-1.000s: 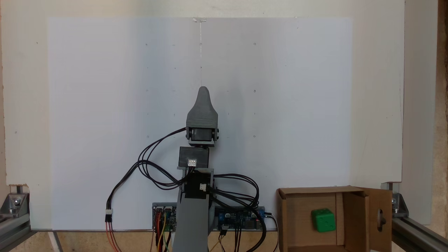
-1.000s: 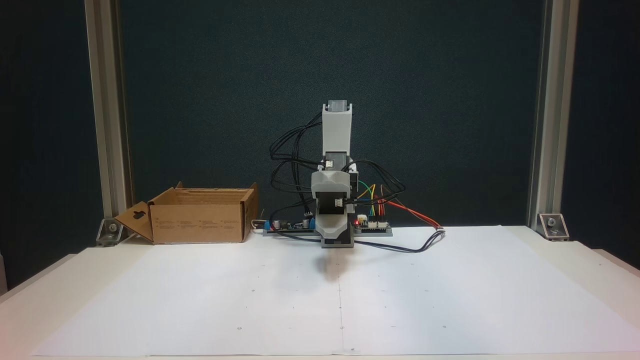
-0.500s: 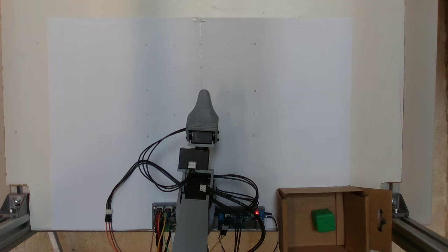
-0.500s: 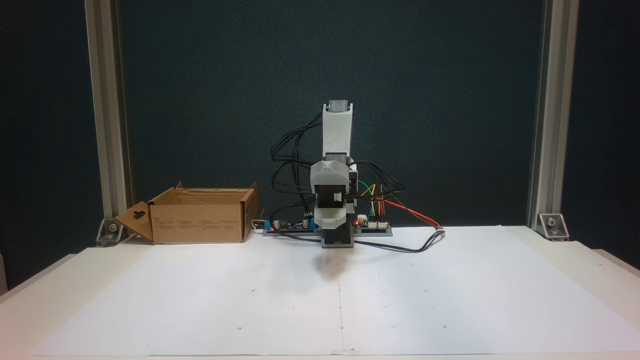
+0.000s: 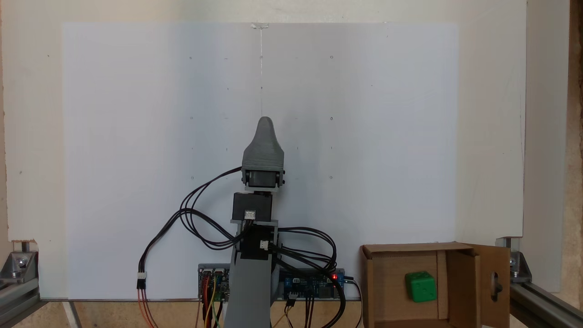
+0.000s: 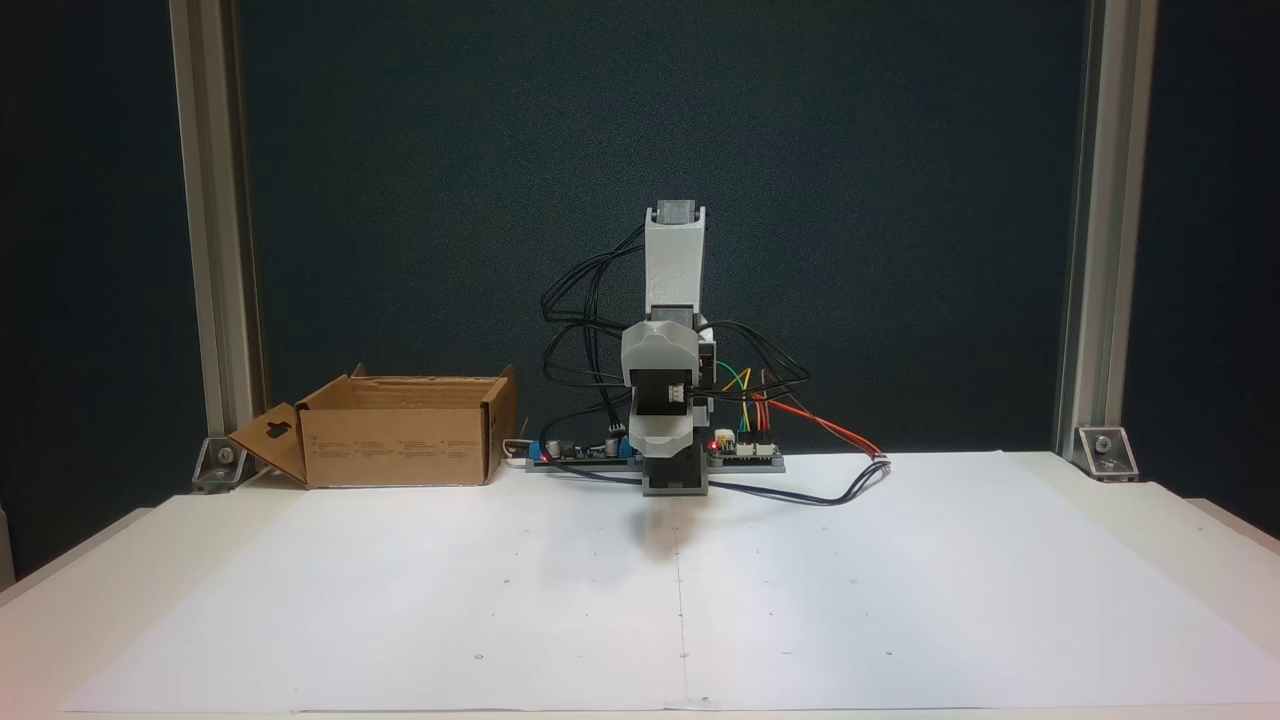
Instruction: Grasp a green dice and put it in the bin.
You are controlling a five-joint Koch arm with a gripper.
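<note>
Gripper (image 5: 265, 122) jaws stacked, gap hidden; green dice (image 5: 421, 286) inside bin (image 5: 462, 279)

White table (image 6: 1100, 560) between aluminium posts (image 6: 1090, 230) — dark backdrop (image 6: 900, 200) behind.

My spot's a lab test rig: aluminium frame posts (image 6: 208, 220), dark backdrop (image 6: 640, 150), white dotted sheet (image 5: 259, 136), bare circuit boards (image 5: 314, 282).

The bin (image 6: 395, 432) stands left of the folded arm (image 6: 668, 350); its inside is hidden.
</note>
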